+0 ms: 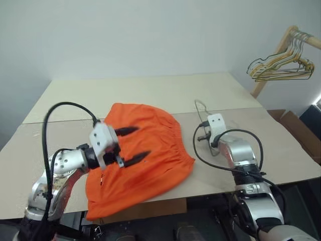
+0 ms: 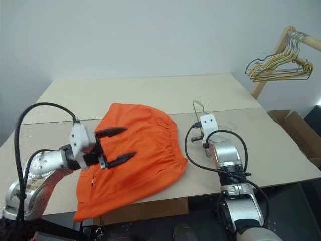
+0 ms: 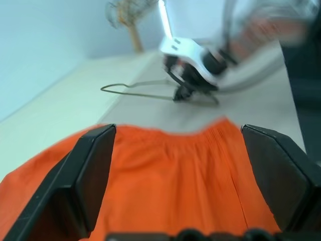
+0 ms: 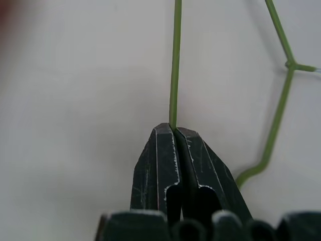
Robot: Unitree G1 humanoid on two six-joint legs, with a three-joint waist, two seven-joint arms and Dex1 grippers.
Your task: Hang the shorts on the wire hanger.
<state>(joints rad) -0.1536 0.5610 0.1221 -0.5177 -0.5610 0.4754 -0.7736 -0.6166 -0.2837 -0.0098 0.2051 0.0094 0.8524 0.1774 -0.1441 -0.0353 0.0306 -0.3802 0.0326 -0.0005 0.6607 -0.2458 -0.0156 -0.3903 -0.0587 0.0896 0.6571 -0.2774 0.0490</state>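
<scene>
The orange shorts (image 1: 150, 165) lie spread on the table (image 1: 150, 93), gathered waistband toward the right, with one corner hanging over the front edge. My left gripper (image 1: 139, 143) hovers open just above them, pointing across toward the waistband, with nothing between its fingers (image 3: 90, 181). The thin wire hanger (image 4: 175, 60) lies on the table to the right of the shorts, its hook (image 1: 200, 106) pointing to the right. My right gripper (image 4: 173, 129) is shut on one of the hanger's straight wires. It also appears beyond the shorts as the right gripper (image 3: 183, 93) on the hanger (image 3: 133, 86).
A bunch of coloured wire hangers (image 1: 281, 68) hangs from a wooden rack at the far right. A cardboard box (image 1: 301, 131) stands beside the table's right edge. The far half of the table is mostly bare beyond a seam.
</scene>
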